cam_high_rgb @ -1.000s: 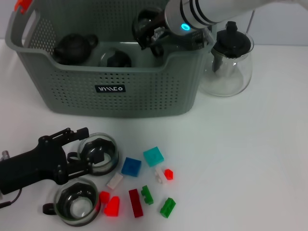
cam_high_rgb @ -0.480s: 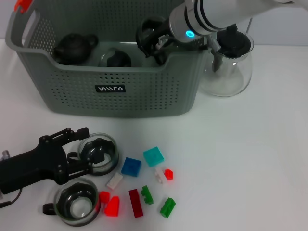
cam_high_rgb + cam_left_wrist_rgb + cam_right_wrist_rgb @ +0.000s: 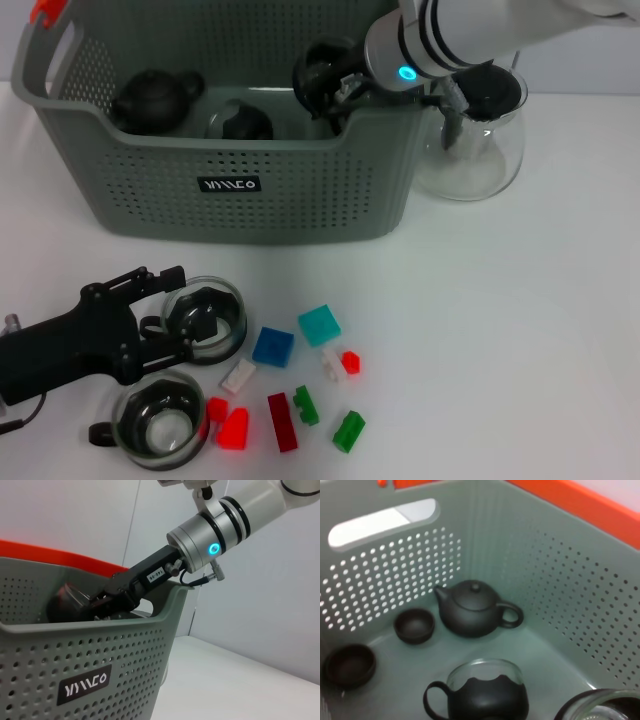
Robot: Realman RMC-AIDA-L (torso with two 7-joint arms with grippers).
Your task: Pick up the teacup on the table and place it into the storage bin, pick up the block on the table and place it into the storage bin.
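Teacup [image 3: 318, 72] in right gripper [image 3: 330, 88], just inside storage bin [image 3: 240, 190].

Storage bin [image 3: 85, 660], grey, perforated, at 8 o'clock; right claw [image 3: 97, 605] reaching over its rim; white tabletop [image 3: 240, 685] at 5 o'clock.

The white table [image 3: 520, 330] carries the grey bin [image 3: 230, 190], a glass teapot [image 3: 475, 140] beside it, two glass cups [image 3: 205, 318] and scattered blocks [image 3: 300, 375] (red, green, blue, white).
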